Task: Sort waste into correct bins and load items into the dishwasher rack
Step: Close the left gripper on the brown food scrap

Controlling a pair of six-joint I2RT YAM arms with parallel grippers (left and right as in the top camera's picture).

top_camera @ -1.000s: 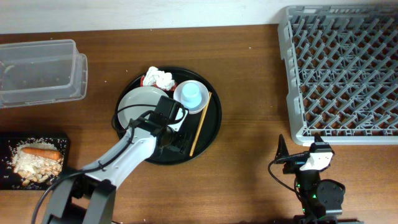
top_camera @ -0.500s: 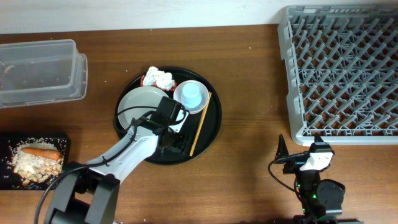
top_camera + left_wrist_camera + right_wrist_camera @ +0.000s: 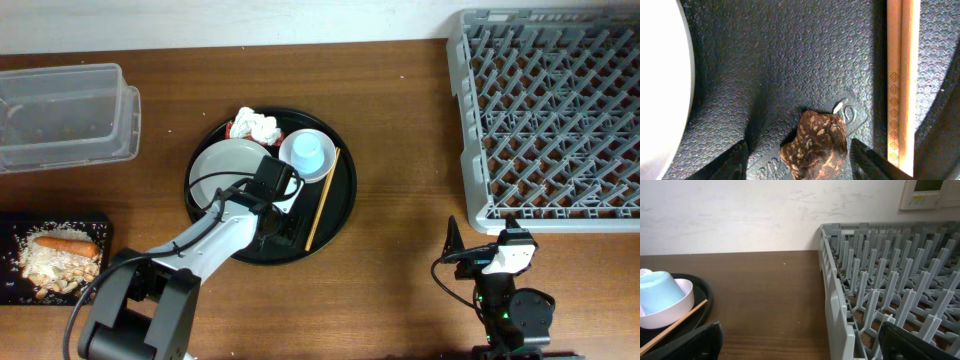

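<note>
My left gripper [image 3: 284, 230] is low over the round black tray [image 3: 345, 195], open, its fingers [image 3: 735, 161] on either side of a brown nut-like scrap [image 3: 815, 142] that lies on the tray floor. The wooden chopsticks [image 3: 902, 80] lie just to its right, the white plate [image 3: 660, 85] to its left. From overhead the plate [image 3: 222, 168], light-blue cup [image 3: 308, 153], chopsticks [image 3: 322, 200], crumpled tissue [image 3: 258, 125] and red wrapper [image 3: 232, 128] are all on the tray. My right gripper [image 3: 475, 258] is open and empty near the front edge, by the grey rack [image 3: 550, 115].
The clear tub [image 3: 65, 115] stands at the far left. The black container [image 3: 102, 232] at the front left holds rice [image 3: 45, 268] and a carrot [image 3: 65, 243]. The right wrist view shows the rack wall [image 3: 832, 305] and the cup [image 3: 657, 292].
My left gripper stays over the scrap on the tray; it has come down a little and partly closed, and the arm's lower links have shifted slightly. The right arm has not moved.
</note>
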